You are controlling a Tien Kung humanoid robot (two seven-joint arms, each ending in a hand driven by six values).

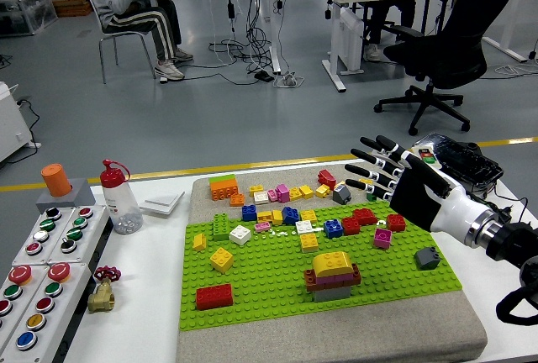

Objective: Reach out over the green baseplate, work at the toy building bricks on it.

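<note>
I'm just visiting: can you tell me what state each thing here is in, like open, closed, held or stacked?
Right hand: fingers spread, holding nothing, above the baseplate's far right corner.
Green baseplate: flat on a grey pad.
Yellow-topped brick stack: assembled, upright.
Red brick: loose, lying flat.
Clear bottle: upright, red cap closed.

Green baseplate [277,291], red brick [214,297], yellow brick [332,262], orange cap [56,179].

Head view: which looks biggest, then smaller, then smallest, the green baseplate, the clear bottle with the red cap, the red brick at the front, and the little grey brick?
1. green baseplate
2. clear bottle
3. red brick
4. grey brick
</note>
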